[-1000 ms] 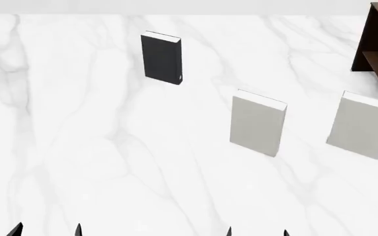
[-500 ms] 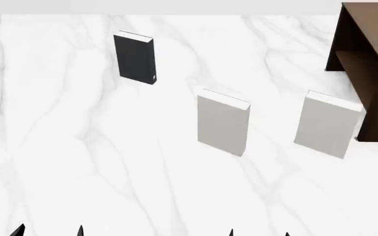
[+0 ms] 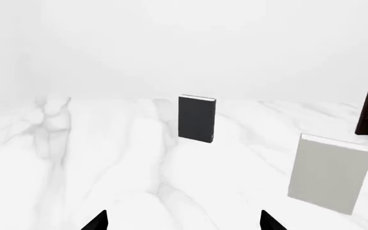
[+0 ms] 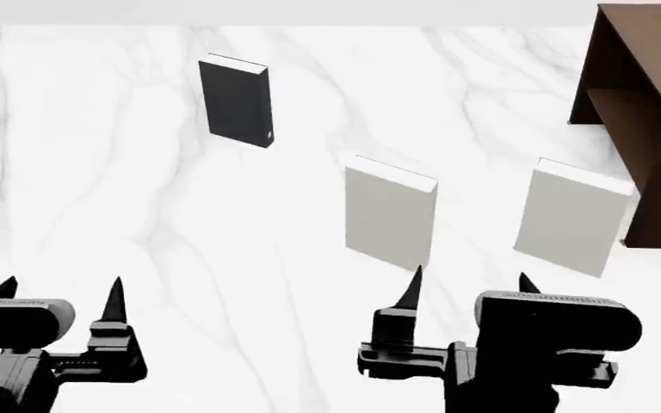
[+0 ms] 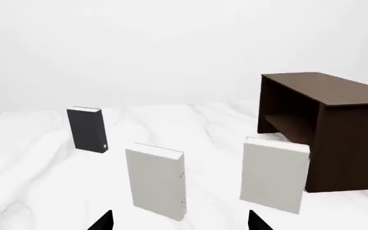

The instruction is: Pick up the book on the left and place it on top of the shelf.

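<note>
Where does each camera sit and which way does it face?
Head view: high, looking down over the marble table; sees left gripper, right gripper, black hardcover book, two pale grey books, dark brown wooden shelf.
Left wrist view: low, facing forward at the black book; own fingertips show.
Right wrist view: low, facing forward at the books and shelf; own fingertips show.
All three share the black book.

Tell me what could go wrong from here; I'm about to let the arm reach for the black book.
The black book stands upright and free on the marble table, so a glancing touch from the left tool could tip it over. The middle pale book also stands upright nearby; carrying the book across to the shelf might knock it down.
</note>
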Robot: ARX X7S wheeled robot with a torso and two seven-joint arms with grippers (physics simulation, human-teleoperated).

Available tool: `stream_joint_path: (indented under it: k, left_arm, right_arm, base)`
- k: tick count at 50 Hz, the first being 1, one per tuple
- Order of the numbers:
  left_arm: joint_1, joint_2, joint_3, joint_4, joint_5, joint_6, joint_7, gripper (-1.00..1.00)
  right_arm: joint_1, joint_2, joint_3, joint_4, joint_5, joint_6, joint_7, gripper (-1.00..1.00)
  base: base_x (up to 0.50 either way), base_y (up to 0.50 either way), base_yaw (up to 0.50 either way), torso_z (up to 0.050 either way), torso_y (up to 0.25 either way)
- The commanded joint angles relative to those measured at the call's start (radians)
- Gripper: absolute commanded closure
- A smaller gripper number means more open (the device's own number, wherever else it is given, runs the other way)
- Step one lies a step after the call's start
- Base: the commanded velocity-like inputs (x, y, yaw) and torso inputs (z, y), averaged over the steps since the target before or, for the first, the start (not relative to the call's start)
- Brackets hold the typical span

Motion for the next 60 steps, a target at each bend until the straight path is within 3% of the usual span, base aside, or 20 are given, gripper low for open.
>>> stream_joint_path:
  k: [1,6,17,60]
  left_arm:
    - [-0.336,-0.064,-0.036,0.179,-0.107,-0.425,-0.006,-1.0]
    - [-0.465,-0.077,-0.053,0.185,-0.141,-0.54,-0.002,-1.0]
    - [-0.577,-0.111,-0.014,0.13,-0.126,-0.558,0.003,-1.0]
    - [-0.562,-0.127,-0.019,0.122,-0.138,-0.546,-0.012,-1.0]
  right_arm:
    - [0.442,0.012,0.052,-0.102,0.109,0.492,0.037,-1.0]
    - [0.558,0.015,0.056,-0.056,0.11,0.534,0.048,-1.0]
    - [0.677,0.011,0.065,-0.015,0.129,0.615,0.061,-1.0]
    - [0.657,0.02,0.043,0.023,0.17,0.612,0.066,-1.0]
  base:
    - [0.0,0.0,0.0,0.0,0.0]
    - [0.0,0.0,0.0,0.0,0.0]
    - [0.0,0.0,0.0,0.0,0.0]
    - [0.49,0.0,0.0,0.0,0.001]
